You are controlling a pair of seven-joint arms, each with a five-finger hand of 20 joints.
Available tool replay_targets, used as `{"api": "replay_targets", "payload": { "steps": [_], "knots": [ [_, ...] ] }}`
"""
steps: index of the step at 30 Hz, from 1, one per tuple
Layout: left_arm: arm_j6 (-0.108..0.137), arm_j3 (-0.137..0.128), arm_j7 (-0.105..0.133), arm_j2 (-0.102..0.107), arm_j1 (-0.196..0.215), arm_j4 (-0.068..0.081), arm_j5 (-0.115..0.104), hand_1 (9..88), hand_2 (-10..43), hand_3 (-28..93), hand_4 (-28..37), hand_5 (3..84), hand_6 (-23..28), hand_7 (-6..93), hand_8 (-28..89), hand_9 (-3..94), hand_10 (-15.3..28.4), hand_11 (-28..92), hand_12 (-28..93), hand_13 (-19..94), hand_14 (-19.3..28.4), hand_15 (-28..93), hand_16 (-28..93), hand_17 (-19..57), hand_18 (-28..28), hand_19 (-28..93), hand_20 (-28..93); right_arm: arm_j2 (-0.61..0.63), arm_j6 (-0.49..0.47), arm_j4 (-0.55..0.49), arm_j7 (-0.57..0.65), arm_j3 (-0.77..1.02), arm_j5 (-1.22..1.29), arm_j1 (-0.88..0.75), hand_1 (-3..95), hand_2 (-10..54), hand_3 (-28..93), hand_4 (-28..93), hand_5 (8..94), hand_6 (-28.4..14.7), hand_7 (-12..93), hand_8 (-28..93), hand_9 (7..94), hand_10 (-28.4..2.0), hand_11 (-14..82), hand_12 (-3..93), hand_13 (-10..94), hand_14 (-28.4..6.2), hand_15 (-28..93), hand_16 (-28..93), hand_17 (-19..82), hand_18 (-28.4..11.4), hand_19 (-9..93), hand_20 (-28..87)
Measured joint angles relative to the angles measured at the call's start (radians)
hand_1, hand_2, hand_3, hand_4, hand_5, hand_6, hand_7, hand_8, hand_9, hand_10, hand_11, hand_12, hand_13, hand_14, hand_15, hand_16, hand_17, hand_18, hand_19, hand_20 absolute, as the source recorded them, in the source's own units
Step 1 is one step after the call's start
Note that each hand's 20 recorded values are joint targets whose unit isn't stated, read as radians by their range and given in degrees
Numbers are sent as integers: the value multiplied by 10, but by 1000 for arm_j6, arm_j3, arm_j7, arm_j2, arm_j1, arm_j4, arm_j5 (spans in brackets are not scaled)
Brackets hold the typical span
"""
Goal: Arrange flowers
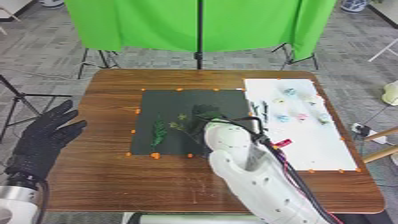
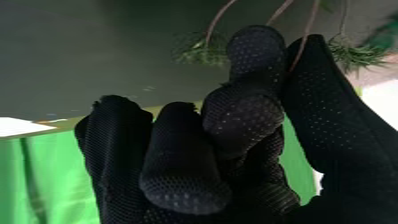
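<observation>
Two white arms come in over the near side of the brown table. Just outside its left edge is the left hand, fingers straight and parted, fingertips toward the far edge, holding nothing. The dark mat lies around the middle, a feathery green sprig flat on its left part. Above this mat, the right hand has its thumb and one finger closed on a thin stem, the other fingers curled. More stems and needle-like tufts are near the fingertips. On the white mat, toward the right edge, is a pink flower beside a pale blue one. Another blue bloom sits nearer the far right corner. Beyond the far edge hangs green cloth.
</observation>
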Motion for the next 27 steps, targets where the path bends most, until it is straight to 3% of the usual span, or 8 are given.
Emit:
{"api": "replay_targets", "payload": {
  "steps": [5, 11, 27],
  "knots": [
    [-1, 4, -7, 0, -10, 1, 0, 265, 81, 723, -255, 342, 31, 159, -104, 281, 116, 207, 83, 273, 144, 435, -38, -76, 205, 513, 73, -19, -36, 2, 48, 5, 2, -11, 381, -42, 823, -283, 806, 36, 548, 130, 937, -54, 602, 250, 937, -21, 764, 271, 666, -174, 932, 670],
    [-2, 9, -16, 4, -22, 4, 1, 265, 81, 723, -255, 341, 30, 159, -104, 280, 116, 205, 83, 273, 143, 433, -37, -76, 206, 512, 74, -52, -75, 5, 77, 24, 40, -23, 337, 12, 833, -270, 828, 30, 584, -125, 937, -54, 611, 231, 937, -21, 771, 251, 676, -172, 932, 666],
    [-9, 17, -29, 14, -38, 11, 2, 266, 81, 723, -255, 340, 30, 159, -104, 280, 115, 203, 86, 274, 142, 432, -36, -76, 205, 511, 74, -102, -76, 33, 94, 53, 61, -32, 277, 64, 809, -261, 838, 22, 555, -125, 937, -58, 607, 223, 937, -27, 769, 242, 680, -175, 932, 665]
  ]
}}
